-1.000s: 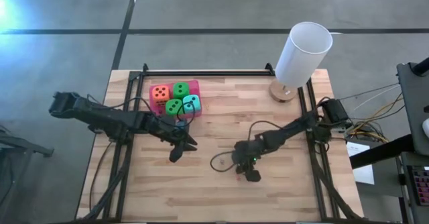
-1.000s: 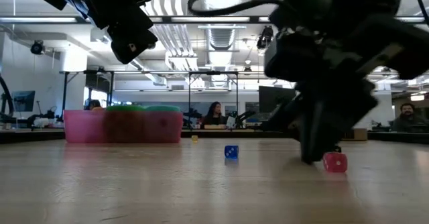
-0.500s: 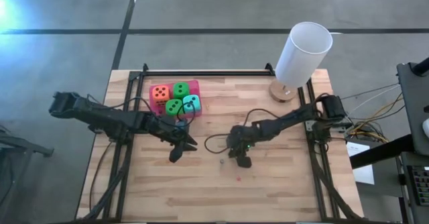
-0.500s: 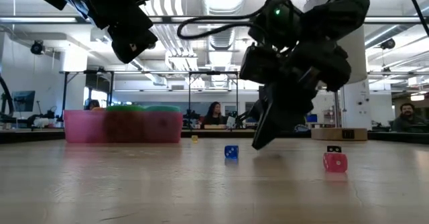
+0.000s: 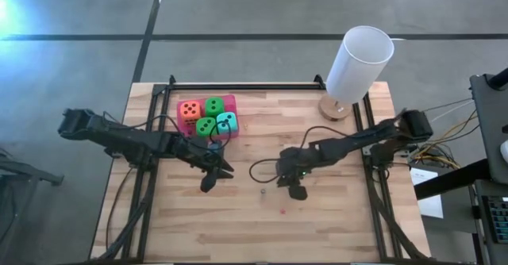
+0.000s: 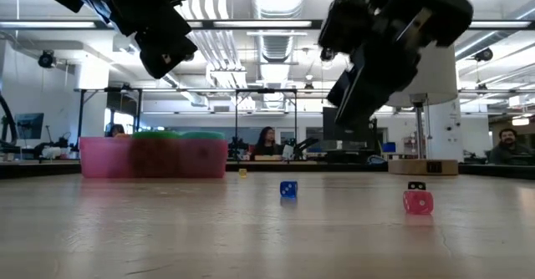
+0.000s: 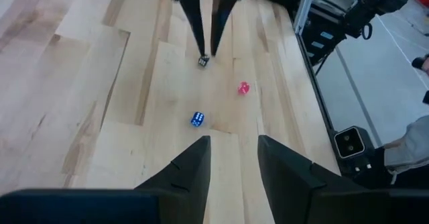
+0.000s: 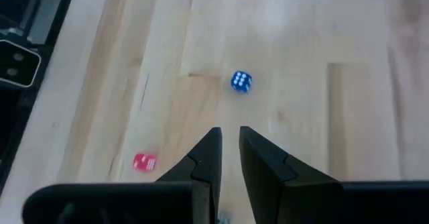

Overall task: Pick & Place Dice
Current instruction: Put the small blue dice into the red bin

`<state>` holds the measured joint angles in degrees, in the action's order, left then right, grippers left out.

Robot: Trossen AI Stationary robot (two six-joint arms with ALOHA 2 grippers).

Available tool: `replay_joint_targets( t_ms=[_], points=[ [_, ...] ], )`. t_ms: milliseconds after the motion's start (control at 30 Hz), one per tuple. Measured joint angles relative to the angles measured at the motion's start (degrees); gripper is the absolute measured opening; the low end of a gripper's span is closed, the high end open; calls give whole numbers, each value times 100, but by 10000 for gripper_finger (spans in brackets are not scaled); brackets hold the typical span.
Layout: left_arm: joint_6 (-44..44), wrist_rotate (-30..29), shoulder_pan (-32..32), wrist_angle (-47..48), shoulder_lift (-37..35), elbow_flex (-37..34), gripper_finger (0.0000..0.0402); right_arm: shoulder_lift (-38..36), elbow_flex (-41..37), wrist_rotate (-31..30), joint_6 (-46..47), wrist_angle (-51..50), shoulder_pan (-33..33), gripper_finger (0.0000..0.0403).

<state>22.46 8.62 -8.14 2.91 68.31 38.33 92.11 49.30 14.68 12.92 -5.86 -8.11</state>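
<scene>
1. You have the left fingers [image 7: 194,163] spread a little with nothing between them, hovering above the tabletop [image 5: 333,217], near the pink tray [image 5: 231,101].
2. The four dice sit packed together in that tray: orange die [image 5: 190,109], two green dice [image 5: 214,105], teal die [image 5: 226,122]. They are clear of both sets of fingers.
3. Your right fingers [image 8: 208,153] are almost pressed together and empty, raised over mid-tabletop, well apart from the tray.
4. A small blue die [image 8: 241,81] and a small red die [image 8: 144,161] lie loose beneath them.
</scene>
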Motion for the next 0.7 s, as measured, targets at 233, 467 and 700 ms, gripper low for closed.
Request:
replay_joint_targets(
  t_ms=[233,467,700],
  points=[
    [-7,-26,0,-98,0,0,128,-891,-7,-513,304,-668,-230,52],
    [-17,-49,0,-164,2,1,133,-1669,-39,-790,499,-974,-475,52],
    [-17,-136,0,-352,2,1,126,-2266,-59,-1119,650,-1833,-630,52]
  ],
)
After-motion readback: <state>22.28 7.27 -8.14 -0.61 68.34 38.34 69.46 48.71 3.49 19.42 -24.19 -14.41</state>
